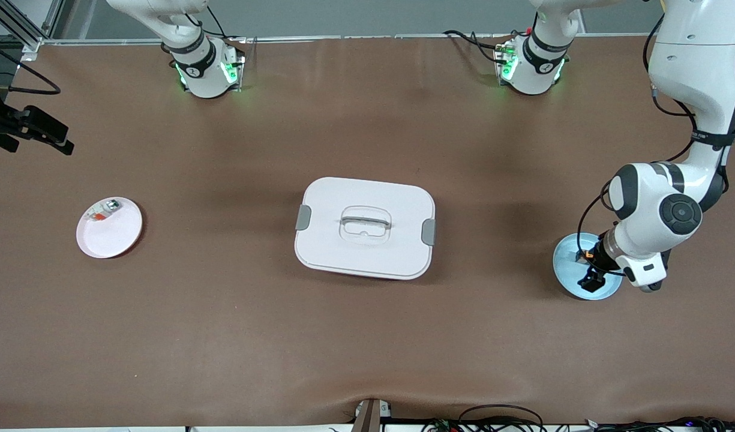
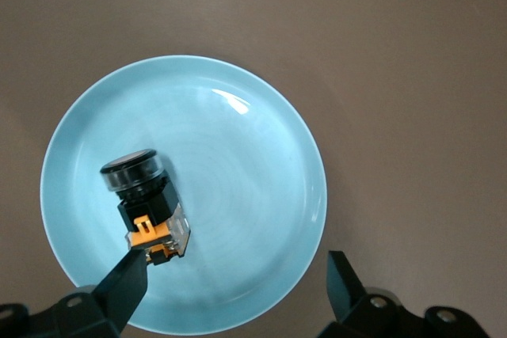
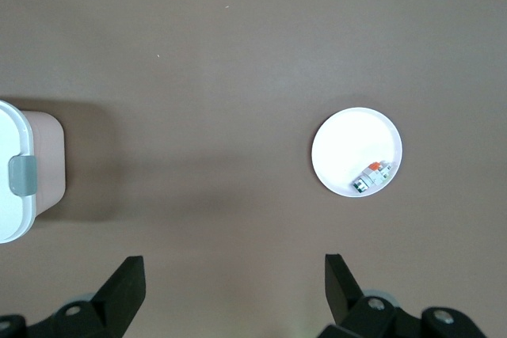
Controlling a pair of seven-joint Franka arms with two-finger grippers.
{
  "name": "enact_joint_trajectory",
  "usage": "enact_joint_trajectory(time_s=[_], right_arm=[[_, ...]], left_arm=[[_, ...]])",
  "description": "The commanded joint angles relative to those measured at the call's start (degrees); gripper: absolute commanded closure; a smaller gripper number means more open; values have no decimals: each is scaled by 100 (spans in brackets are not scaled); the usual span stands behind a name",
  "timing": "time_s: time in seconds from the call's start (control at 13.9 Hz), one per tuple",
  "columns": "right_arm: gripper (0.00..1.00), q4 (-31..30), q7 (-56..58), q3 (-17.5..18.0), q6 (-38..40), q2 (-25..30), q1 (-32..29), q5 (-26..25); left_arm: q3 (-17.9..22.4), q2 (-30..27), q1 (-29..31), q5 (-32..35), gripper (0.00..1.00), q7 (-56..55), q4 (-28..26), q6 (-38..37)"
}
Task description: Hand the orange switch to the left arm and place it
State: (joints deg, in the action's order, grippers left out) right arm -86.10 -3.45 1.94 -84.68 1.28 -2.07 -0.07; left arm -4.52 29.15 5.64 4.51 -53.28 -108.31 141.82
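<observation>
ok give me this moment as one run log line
left gripper: open over blue plate | orange switch: on plate, not gripped | right gripper: open, waiting

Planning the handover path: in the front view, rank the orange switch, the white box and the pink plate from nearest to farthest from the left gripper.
1. Orange switch, on the blue plate, right under the open left gripper.
2. White box, mid-table.
3. Pink plate, toward the right arm's end.

Brown table (image 1: 367,336); pink plate (image 1: 112,237) holding small silver-and-clear part (image 1: 103,211), toward right arm's end; blue plate (image 1: 566,252), toward left arm's end
</observation>
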Motion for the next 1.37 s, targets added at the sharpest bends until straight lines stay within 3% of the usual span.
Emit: enact_joint_trajectory(time_s=[0.0,0.51,0.94,1.3], right_arm=[[0,-100,38,0,-5,100,75,-108],[0,-118,38,-36,4,91,5,-99],[0,-109,38,-44,39,82,-48,-99],[0,-100,38,-44,-5,82,-48,-99]], left_arm=[[22,-252,-72,-274,0,1718,-235,-49],[83,-498,-283,-670,0,5106,-384,-67],[66,-832,-353,-697,0,5144,-271,-206],[39,-1104,-283,-670,0,5117,626,-1937]])
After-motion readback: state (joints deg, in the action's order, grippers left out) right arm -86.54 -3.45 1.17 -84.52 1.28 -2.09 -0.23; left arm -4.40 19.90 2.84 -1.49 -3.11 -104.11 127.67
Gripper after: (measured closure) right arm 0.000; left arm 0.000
